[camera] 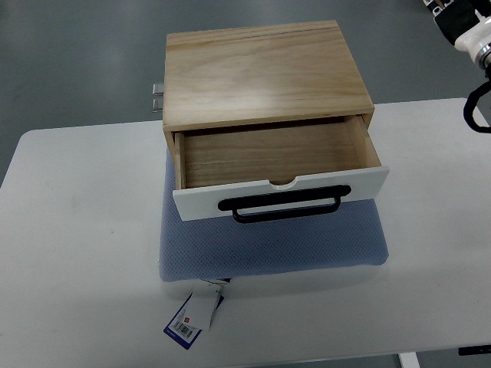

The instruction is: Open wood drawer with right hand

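You are looking down at a white desk (pixel 69 230). A wooden drawer box (pixel 265 73) is standing near the far edge of the desk, about in the middle between its left and right edges. Its drawer (pixel 280 172) is standing pulled out toward the near edge, so the bare wooden inside is showing, and nothing is lying in it. The drawer front is white and is carrying a black bar handle (pixel 285 205). The box is sitting on a blue-grey cushion pad (pixel 268 245), which is reaching out past the drawer front toward the near edge. A paper tag (pixel 193 318) with blue and red print is hanging from the near left corner of the pad and lying on the desk.

The right robot hand (pixel 468 31) is showing only partly beyond the far right corner of the desk, well apart from the drawer and touching nothing you can see. You cannot tell if its fingers are spread or pressed together.
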You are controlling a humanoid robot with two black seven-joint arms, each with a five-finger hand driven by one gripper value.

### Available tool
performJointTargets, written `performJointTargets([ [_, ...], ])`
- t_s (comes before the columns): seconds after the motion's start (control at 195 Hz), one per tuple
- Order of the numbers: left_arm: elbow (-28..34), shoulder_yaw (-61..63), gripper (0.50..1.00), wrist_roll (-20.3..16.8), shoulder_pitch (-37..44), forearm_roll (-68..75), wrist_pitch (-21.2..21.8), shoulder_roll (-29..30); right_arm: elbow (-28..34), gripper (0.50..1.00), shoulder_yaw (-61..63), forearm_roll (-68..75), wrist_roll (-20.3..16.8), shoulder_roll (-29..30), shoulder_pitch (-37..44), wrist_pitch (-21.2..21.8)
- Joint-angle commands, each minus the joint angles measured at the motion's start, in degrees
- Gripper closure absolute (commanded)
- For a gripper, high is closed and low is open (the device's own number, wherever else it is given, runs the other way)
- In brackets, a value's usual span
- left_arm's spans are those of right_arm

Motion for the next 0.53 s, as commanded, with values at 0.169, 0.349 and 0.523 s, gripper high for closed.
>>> performJointTargets([
  [0.169, -0.01, -0.01, 0.500, 0.00, 0.00, -0.02, 0.00, 0.00, -1.62, 0.558, 3.78, 0.05, 2.63, 3.71, -4.62, 4.12],
  [0.349, -0.09, -0.01, 0.500, 0.00, 0.00, -0.02, 0.09, 0.00, -1.62, 0.556, 3.95, 0.05, 2.55, 3.98, -4.71, 5.97],
  [0.523, -0.09, 0.08, 0.500, 0.00, 0.00, -0.02, 0.00, 0.00, -1.62, 0.556, 3.87, 0.05, 2.55, 4.07, -5.24, 6.40],
])
